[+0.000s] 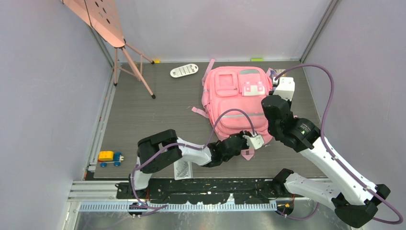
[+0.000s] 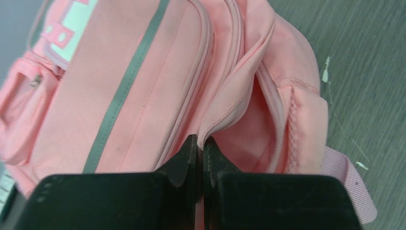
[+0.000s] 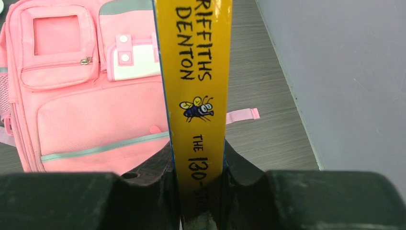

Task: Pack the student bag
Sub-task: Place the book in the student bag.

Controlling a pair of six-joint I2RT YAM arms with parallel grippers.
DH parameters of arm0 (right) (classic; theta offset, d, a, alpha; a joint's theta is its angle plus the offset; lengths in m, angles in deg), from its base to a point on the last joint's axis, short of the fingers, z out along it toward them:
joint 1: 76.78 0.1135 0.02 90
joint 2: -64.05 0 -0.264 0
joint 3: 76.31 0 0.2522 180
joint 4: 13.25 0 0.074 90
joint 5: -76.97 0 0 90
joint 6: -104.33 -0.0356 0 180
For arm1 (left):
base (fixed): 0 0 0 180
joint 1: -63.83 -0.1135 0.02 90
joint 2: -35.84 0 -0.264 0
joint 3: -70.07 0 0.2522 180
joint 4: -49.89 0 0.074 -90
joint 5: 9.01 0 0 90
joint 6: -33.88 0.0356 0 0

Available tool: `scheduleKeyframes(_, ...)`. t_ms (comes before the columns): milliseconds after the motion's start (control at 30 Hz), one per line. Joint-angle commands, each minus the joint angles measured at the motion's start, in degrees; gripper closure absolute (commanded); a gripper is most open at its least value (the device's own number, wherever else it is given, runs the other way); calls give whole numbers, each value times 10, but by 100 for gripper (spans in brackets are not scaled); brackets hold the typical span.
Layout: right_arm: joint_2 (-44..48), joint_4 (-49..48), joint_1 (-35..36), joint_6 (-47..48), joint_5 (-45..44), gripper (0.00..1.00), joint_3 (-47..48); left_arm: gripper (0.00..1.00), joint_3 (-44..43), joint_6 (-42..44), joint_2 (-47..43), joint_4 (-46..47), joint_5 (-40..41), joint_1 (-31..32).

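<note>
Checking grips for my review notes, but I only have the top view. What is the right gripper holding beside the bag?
Observer: The right gripper is shut on a yellow book, spine facing its wrist camera.
Operator: Any title?
Observer: The spine reads "Griffiths Denton", with a bee drawing.
Operator: And the left gripper?
Observer: Shut at the zipper edge of the student bag's open compartment.

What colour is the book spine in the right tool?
The book spine is yellow with black lettering; best in right wrist view.
</note>
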Motion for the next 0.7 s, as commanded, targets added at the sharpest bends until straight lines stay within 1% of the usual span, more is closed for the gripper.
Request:
scheduleKeyframes(0,8,-49,-1,-15,0,100,39,100,-42,32,-92,19,89,-11)
scheduleKeyframes(133,17,-34,-1,-19,23,100,83,100,-90,6,-137,-75,79,-35)
scheduleKeyframes(267,40,-13,-1,-46,82,100,107,100,-173,-50,-154,-201,44,-75)
scheduleKeyframes(333,57,-3,-1,-65,113,100,105,100,-199,-62,-157,-225,43,-92)
scheduleKeyframes(433,86,1,-1,-93,176,100,84,100,-239,-86,-159,-261,36,-120)
scheduleKeyframes(533,120,3,-1,-127,238,100,58,100,-274,-126,-158,-305,6,-148)
scheduleKeyframes(667,148,8,-2,-183,308,100,-2,100,-310,-140,-155,-332,-27,-160)
